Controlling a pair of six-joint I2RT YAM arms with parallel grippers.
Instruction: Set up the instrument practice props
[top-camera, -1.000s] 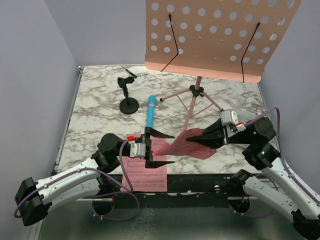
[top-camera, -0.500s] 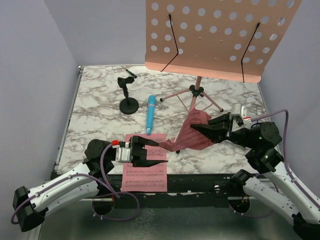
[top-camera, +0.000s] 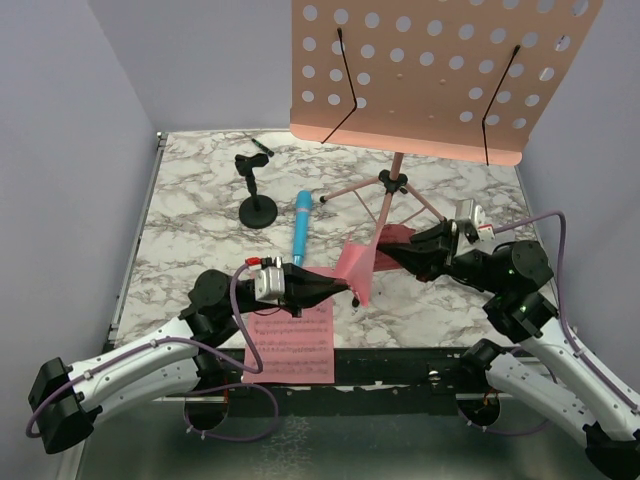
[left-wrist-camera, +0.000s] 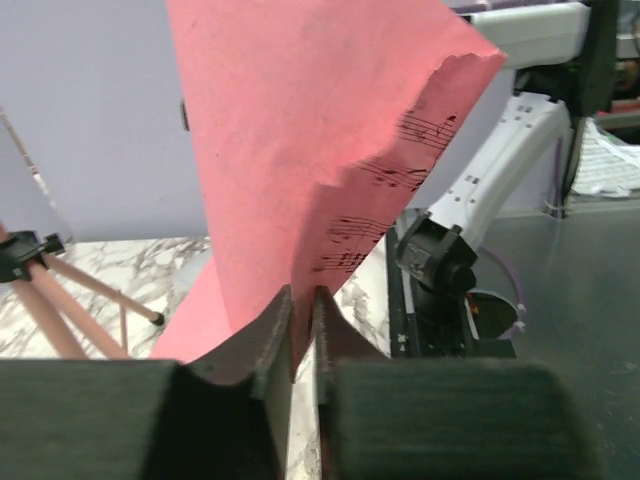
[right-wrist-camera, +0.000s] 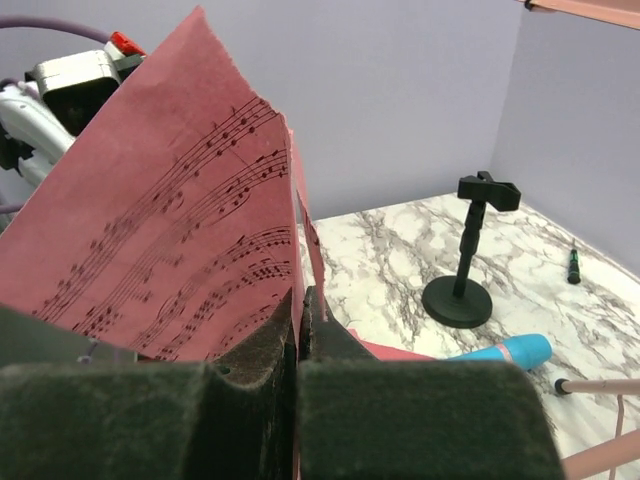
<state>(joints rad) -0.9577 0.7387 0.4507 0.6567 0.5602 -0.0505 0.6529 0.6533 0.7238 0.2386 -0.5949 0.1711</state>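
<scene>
One pink sheet-music page (top-camera: 356, 266) stands lifted off the table between both arms, bent upright. My left gripper (top-camera: 346, 287) is shut on its near-left edge; in the left wrist view the paper (left-wrist-camera: 300, 130) rises from between the left gripper's (left-wrist-camera: 303, 300) pinched jaws. My right gripper (top-camera: 384, 250) is shut on the page's far-right edge, and the printed side (right-wrist-camera: 170, 240) fills the right wrist view above the right gripper (right-wrist-camera: 302, 300). A second page (top-camera: 290, 340) lies flat at the front edge. The light-blue stick (top-camera: 300, 228) lies on the marble. The salmon music stand (top-camera: 440, 70) rises at the back on thin legs (top-camera: 388, 195).
A small black microphone stand (top-camera: 257, 195) stands left of the blue stick, with a small dark pen-like item (top-camera: 262, 148) behind it. Purple walls close in both sides. The stand's tripod legs (left-wrist-camera: 70, 290) spread just behind the held page.
My left gripper has gone from wide open to shut on the page's edge. My right gripper stayed shut on the page and moved it slightly toward the back; it still stands bent upright.
</scene>
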